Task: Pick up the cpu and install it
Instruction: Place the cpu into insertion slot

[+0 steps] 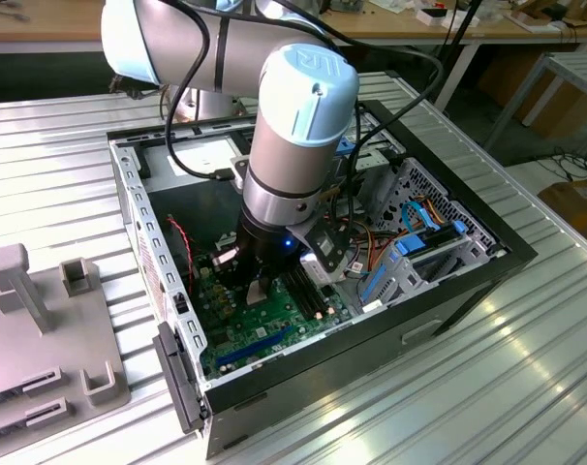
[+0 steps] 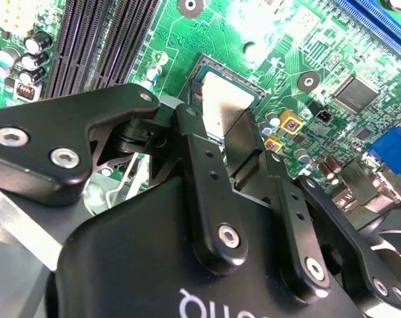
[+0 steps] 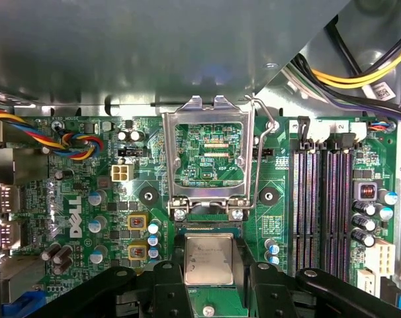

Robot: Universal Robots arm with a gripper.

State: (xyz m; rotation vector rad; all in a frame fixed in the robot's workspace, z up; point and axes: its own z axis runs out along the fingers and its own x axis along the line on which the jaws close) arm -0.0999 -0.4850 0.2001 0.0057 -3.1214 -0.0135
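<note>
The hand (image 3: 210, 270) grips the cpu (image 3: 209, 255) by two opposite edges between its black fingers (image 3: 166, 281), right over the open socket (image 2: 220, 66); seating cannot be told. In the exterior view the memory slots (image 1: 308, 291) lie at the hand's 3 o'clock, inside the case (image 1: 448, 300) on the counter (image 1: 526, 387).

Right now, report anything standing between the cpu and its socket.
Nothing visible does. The gripper holds the cpu right at the open socket, and the metal retention frame is flipped back, off the socket.
</note>
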